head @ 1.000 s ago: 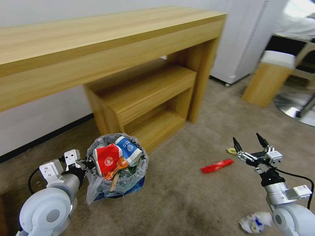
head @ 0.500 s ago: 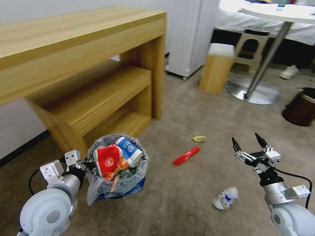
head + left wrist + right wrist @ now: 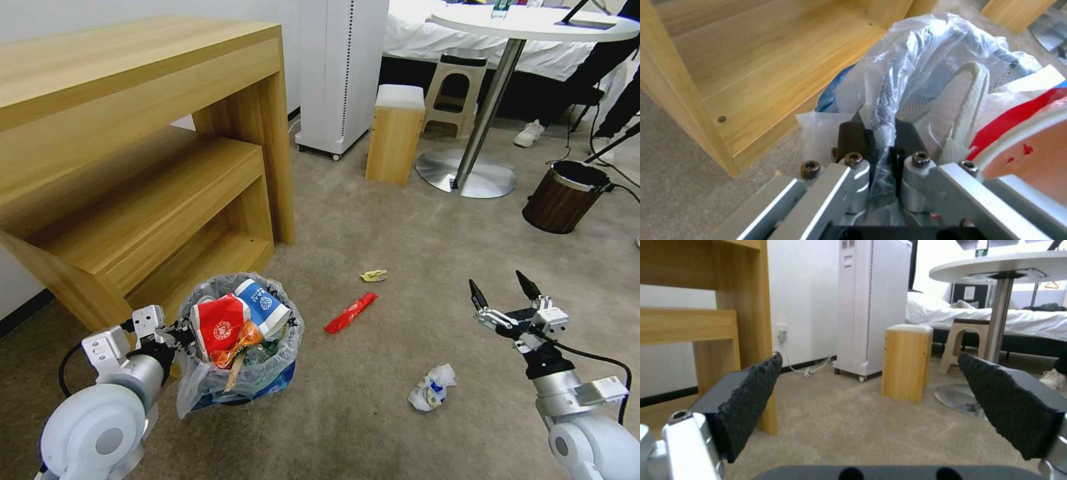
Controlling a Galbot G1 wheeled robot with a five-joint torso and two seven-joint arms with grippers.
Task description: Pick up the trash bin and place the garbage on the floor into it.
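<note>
The trash bin (image 3: pixel 248 373), lined with a clear crinkled bag and full of litter, hangs at my lower left in the head view. A red wrapper and a blue-and-white cup stick out of its top. My left gripper (image 3: pixel 175 331) is shut on its bag-covered rim (image 3: pixel 884 110); a white slipper (image 3: pixel 967 100) lies inside the bin beside it. On the carpet lie garbage pieces: a red wrapper (image 3: pixel 350 313), a small yellow wrapper (image 3: pixel 374 275) and a crumpled white wrapper (image 3: pixel 432 387). My right gripper (image 3: pixel 500 291) (image 3: pixel 869 357) stands open above the floor, right of the garbage, holding nothing.
A wooden desk (image 3: pixel 133 133) with a lower shelf stands at the left behind the bin. Farther back are a white unit (image 3: pixel 340 67), a wooden stool (image 3: pixel 395 133), a round table's base (image 3: pixel 467 177) and a brown wood-look bin (image 3: pixel 565 197).
The camera has swung to the right, so the desk slid left and the brown bin and round table came into view. Both arms and the held bin keep their places in the picture.
</note>
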